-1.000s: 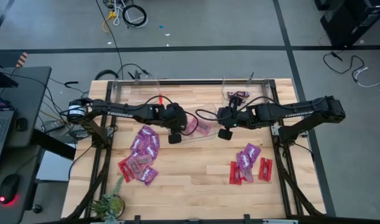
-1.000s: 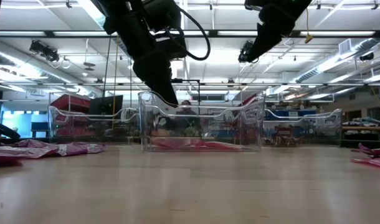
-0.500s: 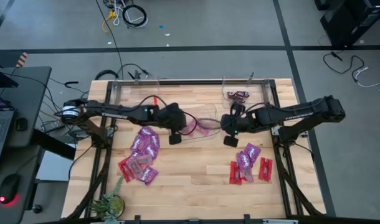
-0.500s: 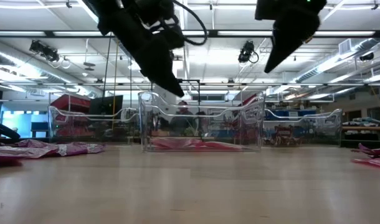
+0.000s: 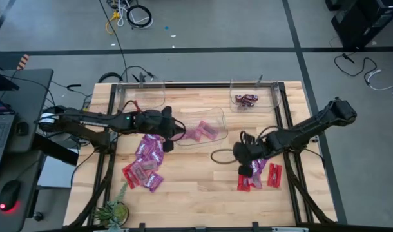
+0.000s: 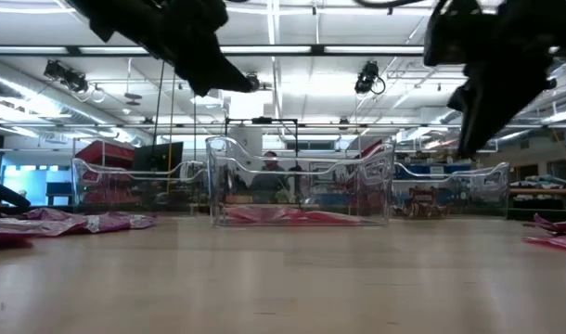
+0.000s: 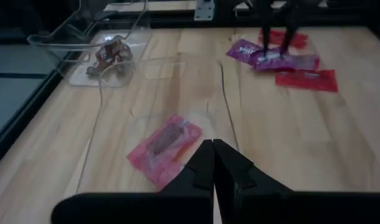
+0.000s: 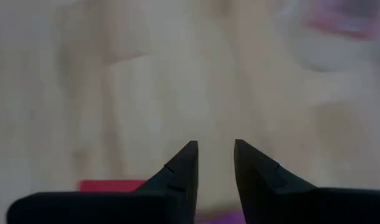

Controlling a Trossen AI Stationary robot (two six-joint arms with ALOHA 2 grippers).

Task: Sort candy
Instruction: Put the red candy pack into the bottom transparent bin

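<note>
The right hand [image 5: 246,169], fingers narrowly parted and empty, hangs right at the near-side candy pile [image 5: 259,169] on the tabletop [image 5: 196,187], far nearer than the left hand [image 5: 169,143], pinched shut beside the middle bin [image 5: 223,125].

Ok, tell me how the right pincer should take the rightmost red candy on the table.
Probably straight down onto the rightmost red candy, pinching across its short width near the middle. It lies flat, long and narrow, with its outer long edge free; purple candy lies beside it across a small gap. The right pincer is open nearby.
</note>
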